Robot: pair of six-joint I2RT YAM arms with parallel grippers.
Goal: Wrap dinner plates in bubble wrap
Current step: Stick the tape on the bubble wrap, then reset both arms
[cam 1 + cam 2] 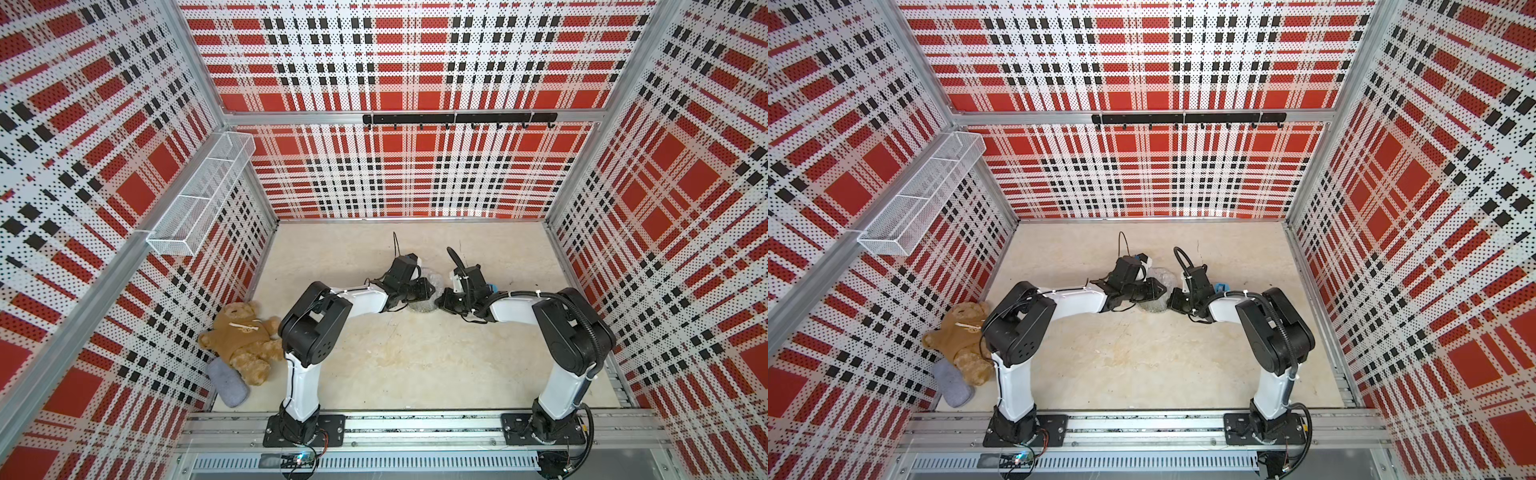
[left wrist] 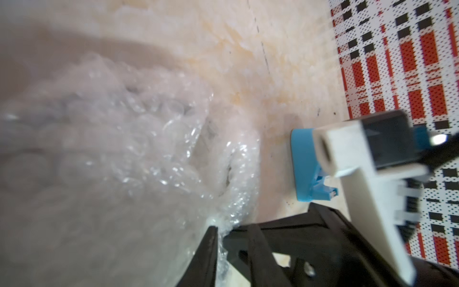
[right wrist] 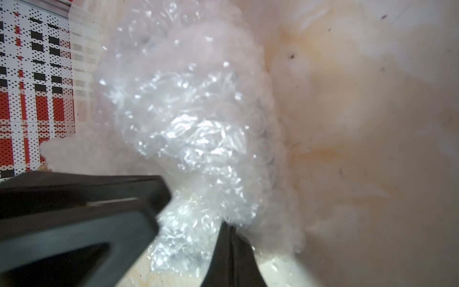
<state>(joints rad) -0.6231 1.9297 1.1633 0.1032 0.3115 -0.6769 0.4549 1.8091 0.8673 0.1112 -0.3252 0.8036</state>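
Right gripper (image 3: pixel 229 238) clamped on the crumpled bubble wrap (image 3: pixel 188 119), left gripper (image 1: pixel 427 290) against it (jaws apart or not, can't tell)

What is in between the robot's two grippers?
A crumpled bundle of bubble wrap lies between the left gripper and the right gripper. Both top views show it.
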